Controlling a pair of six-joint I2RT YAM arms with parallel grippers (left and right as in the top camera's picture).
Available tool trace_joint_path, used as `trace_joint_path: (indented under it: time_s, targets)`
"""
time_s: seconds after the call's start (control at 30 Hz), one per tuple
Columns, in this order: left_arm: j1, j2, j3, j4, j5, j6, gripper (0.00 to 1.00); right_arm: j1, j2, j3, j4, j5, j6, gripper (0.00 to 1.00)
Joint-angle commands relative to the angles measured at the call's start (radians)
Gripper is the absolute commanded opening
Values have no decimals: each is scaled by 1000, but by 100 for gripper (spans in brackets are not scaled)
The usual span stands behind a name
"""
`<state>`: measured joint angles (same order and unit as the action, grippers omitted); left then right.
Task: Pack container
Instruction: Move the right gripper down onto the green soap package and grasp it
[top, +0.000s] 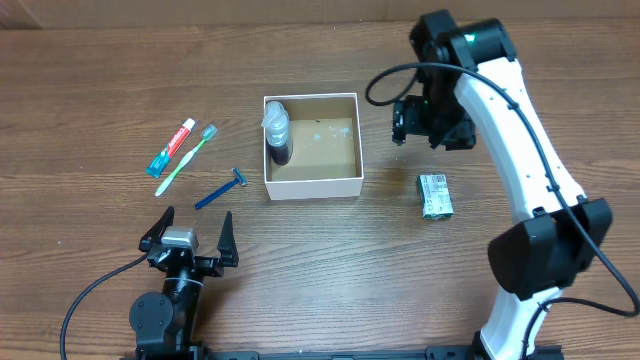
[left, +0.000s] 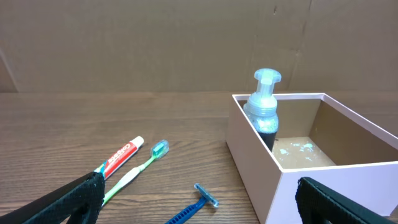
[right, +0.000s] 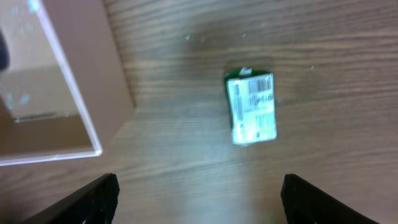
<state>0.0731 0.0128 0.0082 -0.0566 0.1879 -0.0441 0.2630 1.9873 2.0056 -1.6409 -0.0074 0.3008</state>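
Observation:
The container (top: 350, 183) is a white-walled square box with a brown bottom at the table's middle; it also shows in the left wrist view (left: 249, 155) and the right wrist view (right: 115, 93). A clear-capped dark bottle (top: 276, 133) stands in its left side, also in the left wrist view (left: 264, 109). A toothpaste tube (top: 172, 146), a green toothbrush (top: 187, 158) and a blue razor (top: 220, 188) lie left of the box. A green packet (top: 434, 195) lies to its right, also in the right wrist view (right: 251, 109). My left gripper (top: 190, 237) is open and empty near the front edge. My right gripper (top: 432, 122) is open and empty, above the table right of the box.
A cardboard wall (left: 186, 43) stands behind the table. A black cable (top: 85, 300) runs by the left arm's base. The right arm's white body (top: 530, 170) spans the table's right side.

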Motion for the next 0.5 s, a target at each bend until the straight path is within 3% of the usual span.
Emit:
trace_joint_path:
  time_s: [0.0, 0.23, 0.47]
  targets:
    - [7, -8, -3, 1, 8, 22, 100, -48, -100, -208, 122, 14, -40, 88]
    - [7, -8, -3, 1, 8, 22, 100, -98, -154, -615, 435, -14, -118, 92]
    - [7, -8, -3, 1, 8, 22, 100, -98, -154, -764, 627, -40, -118, 92]
